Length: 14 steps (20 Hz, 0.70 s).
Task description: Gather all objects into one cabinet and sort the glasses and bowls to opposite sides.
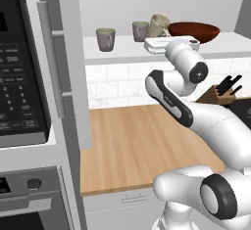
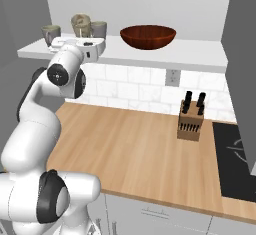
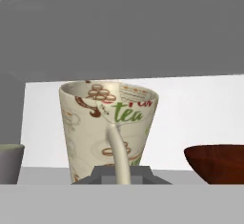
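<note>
Clenched claw (image 3: 122, 173) gripping cream mug (image 3: 108, 130) by its handle above shelf (image 2: 150, 54); tilted hold risks knocking neighbouring grey mug (image 1: 140, 30).

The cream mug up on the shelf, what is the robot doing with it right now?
The robot's gripper has its jaws shut on the handle of the cream mug, holding it tilted at the white shelf. One grey mug stands apart to the left, another grey mug sits right beside the cream one, and the dark red bowl rests on the shelf to the right.
</note>
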{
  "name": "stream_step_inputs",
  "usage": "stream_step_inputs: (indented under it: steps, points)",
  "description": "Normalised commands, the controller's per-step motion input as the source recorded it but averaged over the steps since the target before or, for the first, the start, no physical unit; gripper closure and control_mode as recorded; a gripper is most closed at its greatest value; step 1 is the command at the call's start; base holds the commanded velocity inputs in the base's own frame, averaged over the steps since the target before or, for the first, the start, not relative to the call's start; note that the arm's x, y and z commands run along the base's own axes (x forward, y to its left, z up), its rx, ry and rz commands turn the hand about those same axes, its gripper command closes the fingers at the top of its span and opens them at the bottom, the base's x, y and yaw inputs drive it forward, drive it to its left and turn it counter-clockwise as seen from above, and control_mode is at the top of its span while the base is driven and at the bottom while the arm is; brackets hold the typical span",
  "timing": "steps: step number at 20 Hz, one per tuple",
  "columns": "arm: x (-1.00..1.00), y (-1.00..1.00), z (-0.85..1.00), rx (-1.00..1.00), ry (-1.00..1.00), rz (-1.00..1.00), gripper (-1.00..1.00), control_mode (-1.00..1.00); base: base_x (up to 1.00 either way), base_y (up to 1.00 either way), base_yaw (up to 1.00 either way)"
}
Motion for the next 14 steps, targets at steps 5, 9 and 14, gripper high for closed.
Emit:
stream_step_inputs:
  steps: [5, 9, 14]
  points:
    - [0.00, 0.04, 0.00, -0.04, 0.26, -0.04, 1.00, -1.00, 0.00, 0.00, 0.00]
    - [0.19, 0.25, 0.00, -0.03, 0.17, -0.01, 1.00, -1.00, 0.00, 0.00, 0.00]
    - [0.25, 0.36, -0.02, -0.02, 0.09, 0.00, 1.00, -1.00, 0.00, 0.00, 0.00]
